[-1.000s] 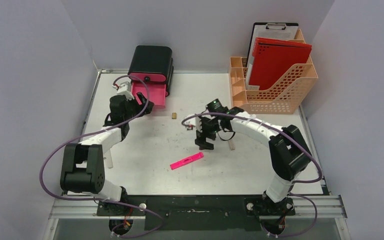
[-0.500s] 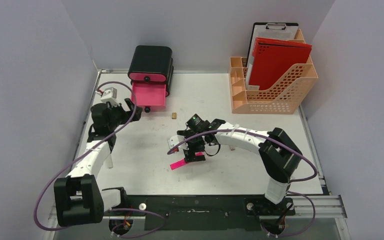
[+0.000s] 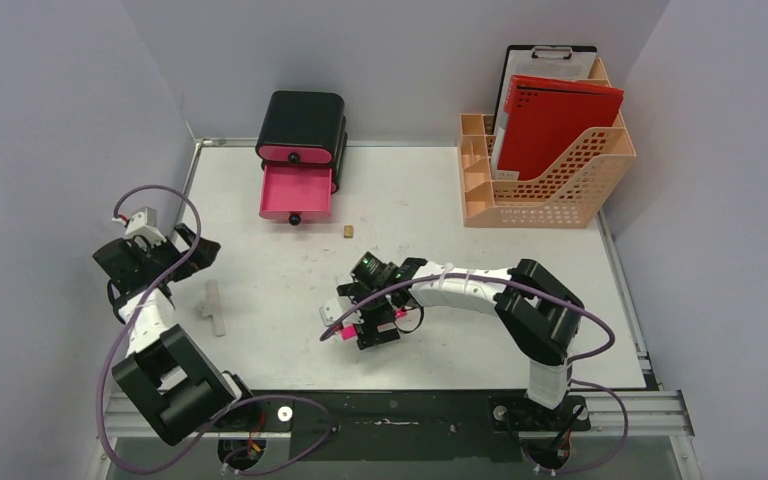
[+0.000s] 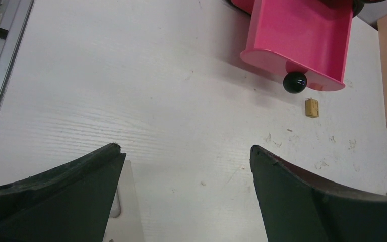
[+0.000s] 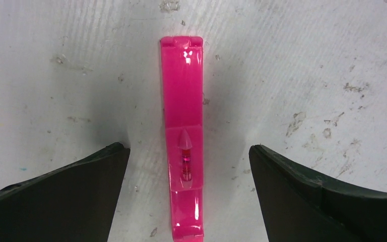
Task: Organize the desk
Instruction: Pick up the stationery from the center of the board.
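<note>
The white scuffed desk [image 3: 280, 262] carries a flat pink plastic case [image 5: 184, 126] near the front middle. My right gripper [image 3: 365, 328] is open and low over it. In the right wrist view the case lies lengthwise between the two fingers, apart from both, with the gripper [image 5: 187, 149] astride it. My left gripper [image 3: 198, 252] is open and empty at the desk's left edge. In the left wrist view the left gripper [image 4: 185, 147] faces the open pink drawer [image 4: 302, 40]. A small white flat piece [image 4: 127, 201] lies by its left finger.
The black drawer box [image 3: 302, 125] stands at the back with its lower pink drawer [image 3: 297, 192] pulled out. A small tan block [image 3: 347, 231] lies in front of it. The orange file rack [image 3: 550, 185] holding a red folder and a clipboard stands back right. The white piece [image 3: 212, 306] lies front left.
My left arm has swung back from the pink drawer to the desk's left edge. My right gripper has moved forward-left and down over the pink case.
</note>
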You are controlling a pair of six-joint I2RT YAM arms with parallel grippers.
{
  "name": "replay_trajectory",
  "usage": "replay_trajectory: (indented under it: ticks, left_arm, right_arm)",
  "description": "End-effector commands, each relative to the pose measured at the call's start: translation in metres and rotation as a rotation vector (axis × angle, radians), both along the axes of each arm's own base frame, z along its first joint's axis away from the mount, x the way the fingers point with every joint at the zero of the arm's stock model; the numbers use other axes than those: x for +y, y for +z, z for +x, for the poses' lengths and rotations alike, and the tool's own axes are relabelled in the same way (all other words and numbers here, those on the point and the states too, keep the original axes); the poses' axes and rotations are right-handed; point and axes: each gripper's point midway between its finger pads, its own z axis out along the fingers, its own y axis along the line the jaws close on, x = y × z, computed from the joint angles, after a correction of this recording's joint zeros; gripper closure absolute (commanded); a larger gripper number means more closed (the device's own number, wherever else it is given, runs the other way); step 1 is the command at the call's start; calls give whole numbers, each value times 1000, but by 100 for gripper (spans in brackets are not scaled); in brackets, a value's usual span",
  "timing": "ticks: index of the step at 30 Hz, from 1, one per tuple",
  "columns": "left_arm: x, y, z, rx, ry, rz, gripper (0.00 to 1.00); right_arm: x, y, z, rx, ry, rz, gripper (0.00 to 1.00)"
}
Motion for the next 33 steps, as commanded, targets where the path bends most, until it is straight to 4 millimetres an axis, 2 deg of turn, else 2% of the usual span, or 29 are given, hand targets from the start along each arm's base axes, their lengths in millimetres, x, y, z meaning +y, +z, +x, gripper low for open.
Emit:
replay_trajectory:
  ticks: [1, 6, 14, 19, 21, 25, 33]
  left_arm:
    - [1, 17, -2, -64, -119, 3, 4]
    - [-2, 16, -6, -87, -154, 4, 4]
    - [-5, 41, -8, -192, -150, 84, 4]
    - [-9, 47, -18, -232, -146, 159, 4]
    - [-11, 48, -20, -246, -152, 168, 4]
    - [-14, 53, -22, -273, -163, 154, 4]
    - [-16, 59, -27, -332, -193, 71, 4]
  right_arm:
    - [6, -6, 5, -4, -23, 1, 7]
    - [6, -10, 4, 14, -22, -16, 14]
    - [2, -18, -3, 72, 8, -67, 50]
    - [4, -15, -1, 82, 8, -77, 82]
    - [8, -10, 2, 77, 4, -79, 85]
    - [23, 15, 17, 29, -26, -42, 87]
    - [67, 94, 78, -119, -146, 89, 90]
